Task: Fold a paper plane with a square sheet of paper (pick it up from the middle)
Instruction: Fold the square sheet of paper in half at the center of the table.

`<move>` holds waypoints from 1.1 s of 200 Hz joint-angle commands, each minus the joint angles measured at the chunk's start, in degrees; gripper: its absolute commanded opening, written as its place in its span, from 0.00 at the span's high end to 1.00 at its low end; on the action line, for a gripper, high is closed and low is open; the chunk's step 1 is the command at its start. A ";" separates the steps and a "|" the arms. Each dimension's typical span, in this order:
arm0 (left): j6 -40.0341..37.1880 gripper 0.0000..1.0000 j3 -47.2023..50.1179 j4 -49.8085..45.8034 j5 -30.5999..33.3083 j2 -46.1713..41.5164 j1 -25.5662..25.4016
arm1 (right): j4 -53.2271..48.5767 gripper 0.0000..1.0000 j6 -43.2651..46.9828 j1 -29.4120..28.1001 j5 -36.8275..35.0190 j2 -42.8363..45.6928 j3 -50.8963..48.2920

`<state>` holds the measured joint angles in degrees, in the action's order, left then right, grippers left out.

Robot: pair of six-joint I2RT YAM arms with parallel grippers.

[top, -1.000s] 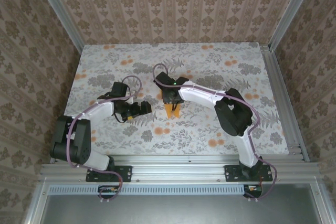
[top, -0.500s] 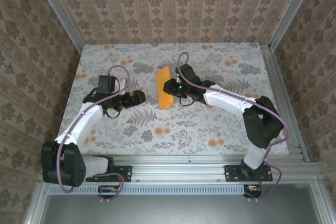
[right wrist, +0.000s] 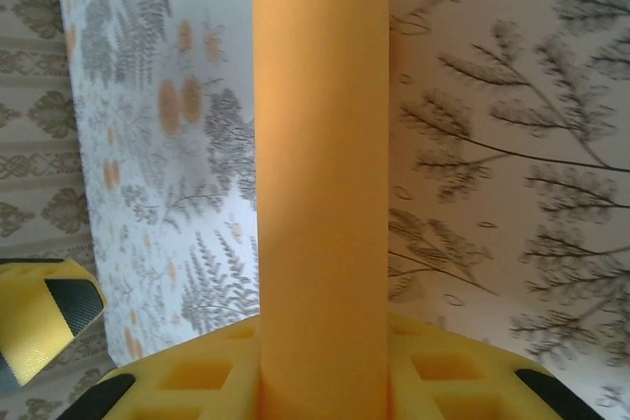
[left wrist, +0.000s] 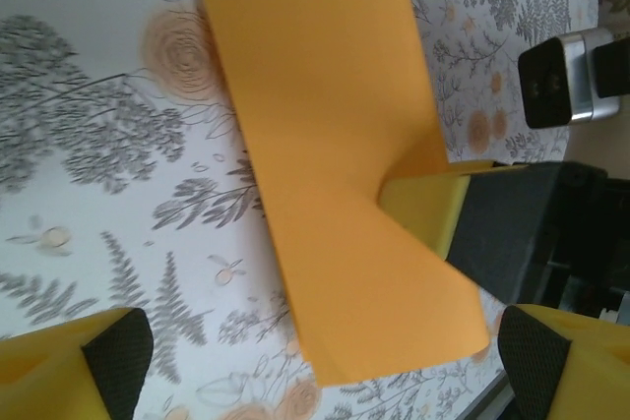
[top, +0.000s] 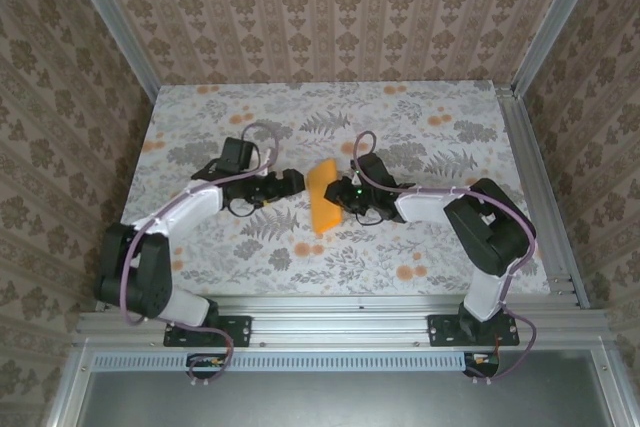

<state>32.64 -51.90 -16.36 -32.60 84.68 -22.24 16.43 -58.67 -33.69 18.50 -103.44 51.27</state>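
Note:
The square sheet of paper (top: 322, 197) is bright orange and folded into a long oblong, held off the table at the middle; no paper plane is in view. My right gripper (top: 345, 195) is shut on its long edge. In the right wrist view the sheet (right wrist: 320, 174) rises edge-on out of the gripper (right wrist: 320, 381). My left gripper (top: 290, 182) stands open just left of the sheet. In the left wrist view the sheet (left wrist: 325, 135) fills the middle, and its lower end lies between the left gripper's (left wrist: 330, 371) spread fingertips (left wrist: 113, 356) without touching them.
The floral table cover (top: 420, 237) spreads all round the arms. Patterned walls and metal rails (top: 535, 197) close in the table on three sides. The right gripper's yellow finger (left wrist: 423, 206) presses against the sheet in the left wrist view.
The right arm has drawn back and brought the sheet nearer to the table's front. The left gripper has moved right, up to the sheet's left side.

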 commanded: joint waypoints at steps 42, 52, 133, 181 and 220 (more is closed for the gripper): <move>5.25 0.32 -4.85 12.17 -1.55 11.38 -5.88 | 5.34 0.69 0.99 1.24 0.80 -2.29 -4.63; 5.43 0.37 -5.01 12.62 -1.81 12.89 -6.48 | 5.92 0.69 0.94 1.35 0.92 -2.38 -5.17; 4.37 0.59 -4.94 11.41 -0.63 20.33 -9.62 | 6.69 0.66 1.10 1.79 0.87 -1.80 -6.42; 1.87 0.59 -6.46 7.64 1.45 22.87 -10.18 | 6.00 0.63 1.52 1.78 0.40 -1.09 -6.53; 0.60 0.59 -6.82 6.22 2.16 24.65 -10.19 | 0.61 0.56 4.10 1.79 -1.10 1.38 -5.62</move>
<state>35.79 -58.11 -7.51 -32.77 106.89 -31.79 22.11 -58.17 -32.03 18.61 -104.62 45.56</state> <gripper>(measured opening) 0.408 0.415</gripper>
